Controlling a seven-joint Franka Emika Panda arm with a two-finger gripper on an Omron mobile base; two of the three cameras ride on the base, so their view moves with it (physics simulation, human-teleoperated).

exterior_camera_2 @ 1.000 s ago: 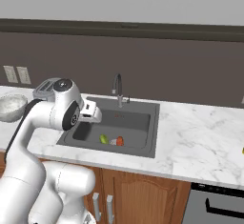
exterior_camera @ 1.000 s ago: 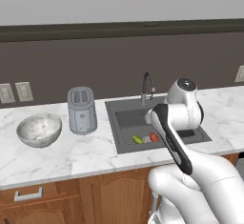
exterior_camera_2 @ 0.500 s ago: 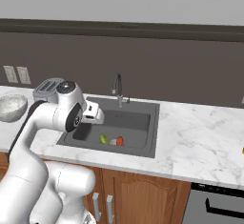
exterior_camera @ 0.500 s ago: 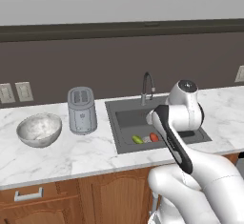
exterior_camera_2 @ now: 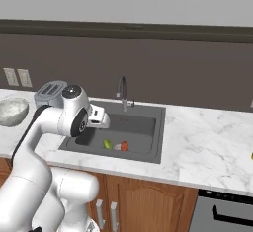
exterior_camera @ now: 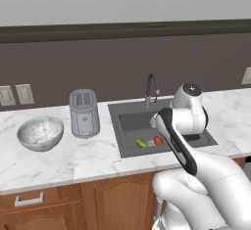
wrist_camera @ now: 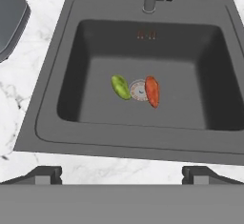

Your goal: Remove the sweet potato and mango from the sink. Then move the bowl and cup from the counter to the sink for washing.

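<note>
The hand view is looking straight down into the sink point(wrist_camera: 57, 108), giving the drain point(wrist_camera: 138, 90) between the mango point(wrist_camera: 121, 86) and the sweet potato point(wrist_camera: 152, 91), a detail too small to make out from the base. The left base view is showing the bowl point(exterior_camera: 40, 133) sitting on the counter point(exterior_camera: 68, 160) left of the toaster point(exterior_camera: 84, 113); in the right base view a sliver of yellow is peeking at the counter's far right edge, too small to identify. Both pieces of produce are lying on the basin floor, flanking the drain. The arm is bending over the sink's near side, and the gripper point(wrist_camera: 122, 174) is hovering above with its fingertips point(wrist_camera: 45, 173) spread wide, holding nothing.
</note>
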